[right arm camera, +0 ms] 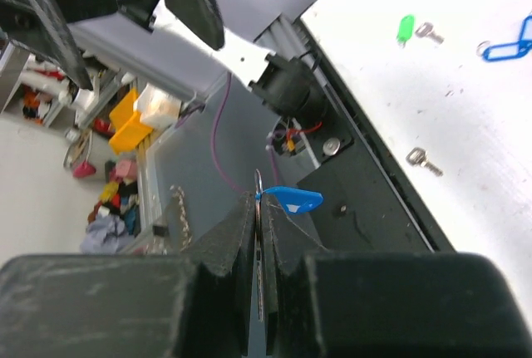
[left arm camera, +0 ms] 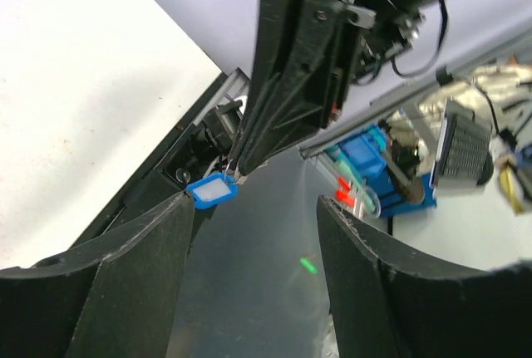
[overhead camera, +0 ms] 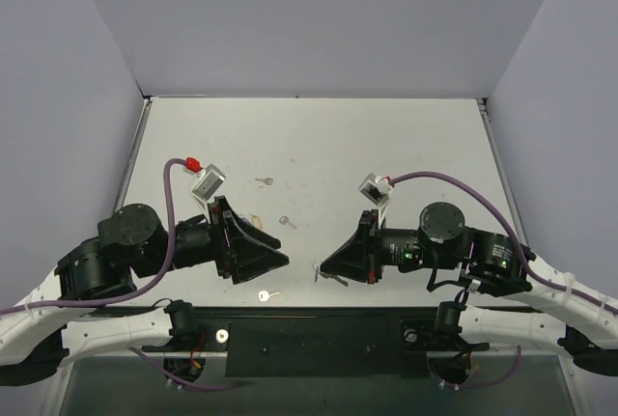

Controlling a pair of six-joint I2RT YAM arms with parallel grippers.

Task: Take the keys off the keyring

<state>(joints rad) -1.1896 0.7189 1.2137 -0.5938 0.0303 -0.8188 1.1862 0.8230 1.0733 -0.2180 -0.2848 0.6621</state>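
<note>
White tabletop (overhead camera: 386,146) is lying under both arms, which are reaching toward each other high over its near edge. The left gripper (left arm camera: 253,207) is standing wide open with nothing between its fingers, and it is pointing straight at the other hand. The right gripper (right arm camera: 258,208) is pinching tight, its fingers closing on the key, with the metal ring (right arm camera: 258,182) sticking out past the tips. The blue tag (right arm camera: 291,201) is dangling in the air just past those fingertips, between the two hands and a little ahead of the left gripper's gap. The key (overhead camera: 334,280) is showing as a grey sliver just under the right fingertips in the overhead view. Neither wrist view is making clear whether it is hanging on the ring. A loose pale-headed key (overhead camera: 268,294) is lying on the table below and just off the left fingertips, well apart from the held key. The weak point appears to be the grip, since the right fingers are holding only the thin key. A sideways tug from the left hand could twist the key or slip it free. Because the ring is hanging over the near edge by the arm bases, a drop could send it somewhere awkward to reach. The left fingers, being so wide, could also be closing on the tag instead of the ring. A straight pull without working the key round the coil would likely drag the key out of the grip. The two fingertips are already near, so a hasty approach is risking a knock.
</note>
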